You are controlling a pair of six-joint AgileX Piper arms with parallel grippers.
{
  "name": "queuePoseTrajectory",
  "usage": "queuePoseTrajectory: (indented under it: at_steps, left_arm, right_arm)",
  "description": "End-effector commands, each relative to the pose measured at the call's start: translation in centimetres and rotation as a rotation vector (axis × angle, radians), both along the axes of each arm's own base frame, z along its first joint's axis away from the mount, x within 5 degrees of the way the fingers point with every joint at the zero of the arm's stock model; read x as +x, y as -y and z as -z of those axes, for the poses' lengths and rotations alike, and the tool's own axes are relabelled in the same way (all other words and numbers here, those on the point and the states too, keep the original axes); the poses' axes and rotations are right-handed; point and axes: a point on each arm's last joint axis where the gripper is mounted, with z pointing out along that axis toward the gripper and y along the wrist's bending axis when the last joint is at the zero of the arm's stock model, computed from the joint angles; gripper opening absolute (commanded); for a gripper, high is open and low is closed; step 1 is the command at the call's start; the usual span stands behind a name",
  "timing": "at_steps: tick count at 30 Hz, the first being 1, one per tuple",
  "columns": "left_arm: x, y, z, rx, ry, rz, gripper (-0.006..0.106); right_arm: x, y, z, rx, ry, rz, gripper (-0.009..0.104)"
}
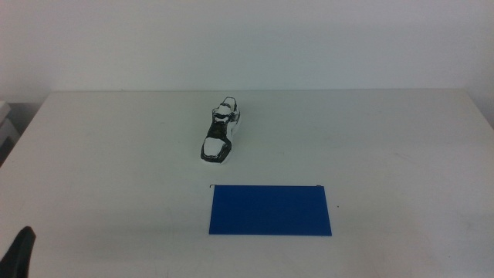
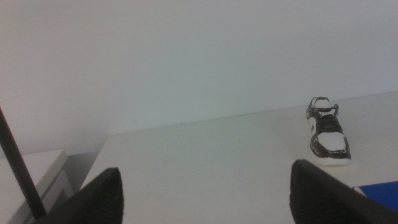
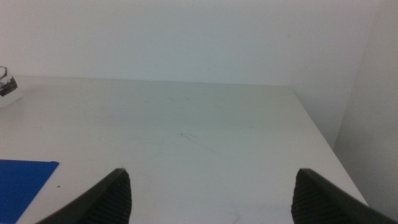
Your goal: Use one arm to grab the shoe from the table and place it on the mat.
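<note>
The shoe [image 1: 221,131], a small white sneaker with black panels, lies on the white table [image 1: 386,139] toward the back middle, toe pointing to the front. The blue mat [image 1: 270,210] lies flat in front of it, with a gap between them. My left gripper [image 2: 208,205] is open and empty at the table's front left corner; only a dark tip shows in the middle view [image 1: 19,251]. It sees the shoe [image 2: 328,127] and a corner of the mat [image 2: 379,193]. My right gripper [image 3: 211,202] is open and empty, out of the middle view. It sees the mat's edge [image 3: 22,183] and a sliver of the shoe [image 3: 7,87].
A white cabinet [image 2: 37,174] stands beside the table's left edge, also in the middle view [image 1: 6,123]. A black cable [image 2: 15,162] crosses the left wrist view. A pale wall stands behind the table. The table's right edge [image 3: 317,130] shows in the right wrist view.
</note>
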Motion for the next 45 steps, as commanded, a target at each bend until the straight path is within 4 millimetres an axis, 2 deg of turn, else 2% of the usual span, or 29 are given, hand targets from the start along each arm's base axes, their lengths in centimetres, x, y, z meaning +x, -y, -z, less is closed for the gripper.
queuePoseTrajectory:
  at_steps: [1, 10, 13, 22, 27, 33, 36, 41, 45]
  left_arm:
    - [0.0, -0.1, -2.6, -0.035, 0.092, -0.004, 0.090]
    - [1.9, 0.4, -9.1, -0.033, 0.047, 0.048, 0.090]
    - [3.1, 0.9, -11.3, -0.029, 0.014, 0.082, 0.090]
    - [8.7, 2.0, -18.3, -0.027, -0.019, 0.108, 0.090]
    - [11.9, 2.5, -21.2, -0.015, -0.081, 0.115, 0.090]
    - [16.3, 3.4, -23.3, 0.006, -0.249, 0.132, 0.090]
    - [18.5, 3.8, -23.6, 0.014, -0.327, 0.139, 0.090]
    - [21.7, 4.5, -22.3, -0.011, -0.467, 0.161, 0.090]
    - [23.3, 5.2, -20.7, -0.071, -0.544, 0.188, 0.090]
  right_arm:
    - [-0.2, 0.0, -1.2, -0.024, 0.108, 0.000, 0.066]
    - [-0.2, 0.0, -1.2, -0.024, 0.108, 0.000, 0.066]
    - [-0.2, 0.0, -1.2, -0.024, 0.108, 0.000, 0.066]
    - [-0.2, 0.0, -1.2, -0.024, 0.108, 0.000, 0.066]
    - [-0.2, 0.0, -1.2, -0.024, 0.108, 0.000, 0.066]
    - [-0.2, 0.0, -1.2, -0.024, 0.108, 0.000, 0.066]
    - [-0.2, 0.0, -1.2, -0.024, 0.108, 0.000, 0.066]
    - [-0.2, 0.0, -1.2, -0.024, 0.108, 0.000, 0.066]
    - [-0.2, 0.0, -1.2, -0.024, 0.108, 0.000, 0.066]
